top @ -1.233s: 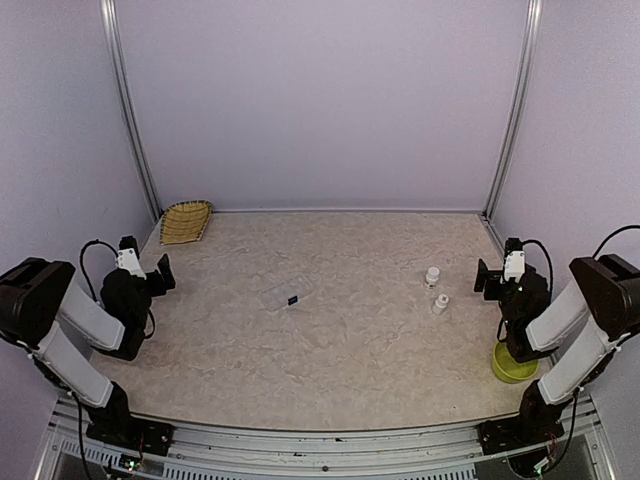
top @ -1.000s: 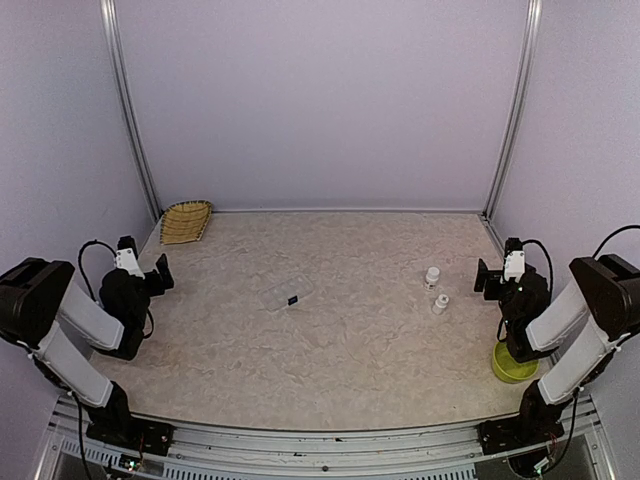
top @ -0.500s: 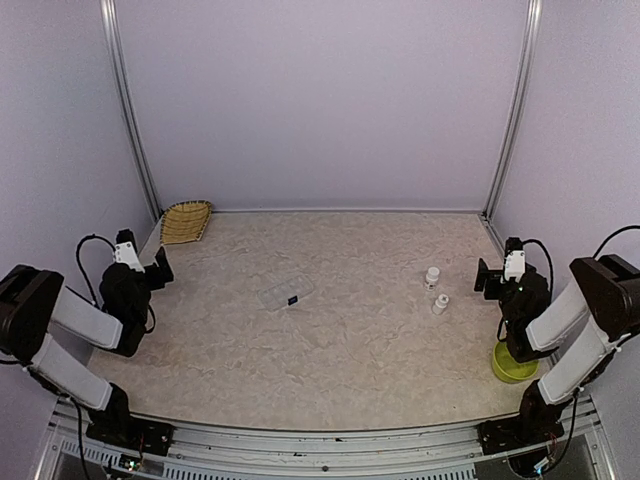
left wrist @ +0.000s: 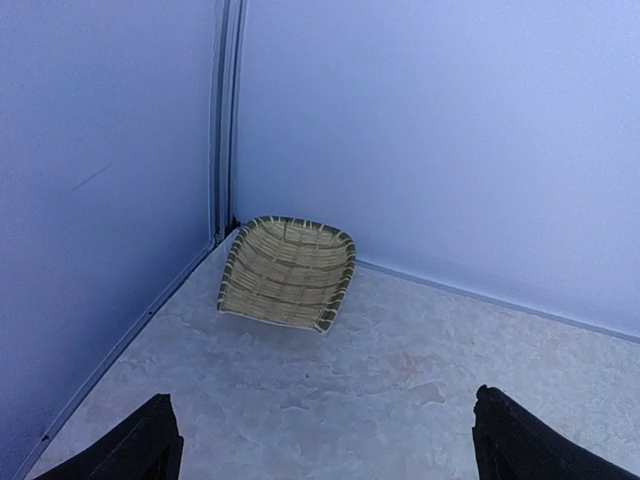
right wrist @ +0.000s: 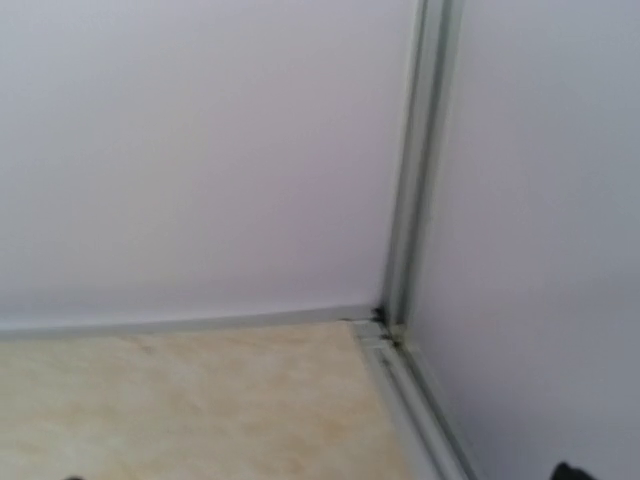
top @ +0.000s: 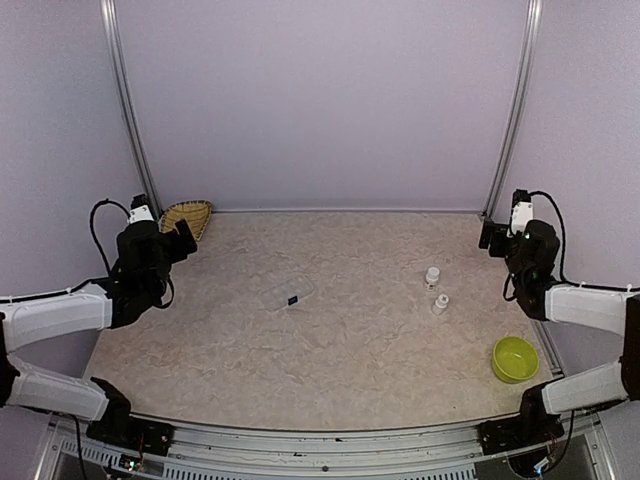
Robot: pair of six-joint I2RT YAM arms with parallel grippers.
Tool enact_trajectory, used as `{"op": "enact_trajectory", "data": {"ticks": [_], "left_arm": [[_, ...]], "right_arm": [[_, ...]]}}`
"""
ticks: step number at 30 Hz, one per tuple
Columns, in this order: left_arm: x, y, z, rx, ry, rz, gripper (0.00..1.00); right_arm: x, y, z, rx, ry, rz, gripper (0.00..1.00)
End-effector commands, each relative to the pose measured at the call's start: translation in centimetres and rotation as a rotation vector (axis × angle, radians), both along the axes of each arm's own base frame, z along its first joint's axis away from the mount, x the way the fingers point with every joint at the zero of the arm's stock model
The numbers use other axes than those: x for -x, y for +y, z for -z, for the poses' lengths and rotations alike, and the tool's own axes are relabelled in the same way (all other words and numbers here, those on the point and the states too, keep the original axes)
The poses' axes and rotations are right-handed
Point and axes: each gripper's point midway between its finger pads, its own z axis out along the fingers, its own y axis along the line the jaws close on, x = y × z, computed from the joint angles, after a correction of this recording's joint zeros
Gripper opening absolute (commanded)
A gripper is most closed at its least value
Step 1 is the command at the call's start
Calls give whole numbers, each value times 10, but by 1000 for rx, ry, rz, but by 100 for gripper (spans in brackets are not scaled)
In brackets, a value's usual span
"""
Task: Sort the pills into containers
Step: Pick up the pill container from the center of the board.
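Note:
The containers are the cells of one clear flat organizer box (top: 284, 295) lying mid-table, with a small dark spot on it. The pills are too small to make out. My left gripper (top: 182, 240) hangs raised at the far left, well away from the box and close to a woven basket. It is open, and its two dark fingertips (left wrist: 148, 450) stand wide apart over bare table. My right gripper (top: 488, 236) is lifted near the back right corner and is open. Only slivers of its two fingertips (right wrist: 570, 470) show, with nothing between.
A woven basket (top: 187, 220) (left wrist: 288, 272) sits in the back left corner. Two small white bottles (top: 432, 276) (top: 440, 302) stand right of centre. A yellow-green bowl (top: 514, 359) rests at the near right. Walls and metal corner posts (right wrist: 405, 250) close in the table.
Both arms have risen. The left gripper swung toward the basket. The right gripper rose almost straight up, uncovering the bowl. Both stayed open.

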Motion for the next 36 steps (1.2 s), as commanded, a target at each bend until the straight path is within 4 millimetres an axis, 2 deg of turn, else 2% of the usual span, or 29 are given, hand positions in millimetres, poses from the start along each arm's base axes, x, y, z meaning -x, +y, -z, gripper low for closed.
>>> {"op": "enact_trajectory", "data": {"ticks": [1,7,9,11,14,17,19,22,29,33,36], "left_arm": [[17,6,32,71,164,-56,99],[30,-22,19,186,158,154,99],[40,-27,12,252,132,195,99],[50,-33,6,309,116,244,99],[65,-42,-1,340,95,322,99],[78,-56,-5,350,95,405,99],[85,-68,-5,339,110,449,99],[96,-90,2,307,146,513,99],[114,-133,25,224,224,592,99],[117,-153,39,186,272,619,99],[117,-163,48,154,303,623,99]], "right_arm": [[14,14,14,-157,276,-25,100],[61,56,-20,-264,212,-283,100],[74,64,-26,-297,194,-338,100],[84,61,-27,-351,201,-326,100],[90,70,-16,-377,281,-367,100],[93,83,1,-387,376,-417,100],[95,91,6,-379,394,-451,100],[97,94,16,-346,431,-437,100],[96,106,53,-295,587,-425,95],[95,118,73,-260,661,-418,95],[95,124,79,-246,683,-418,96]]}}
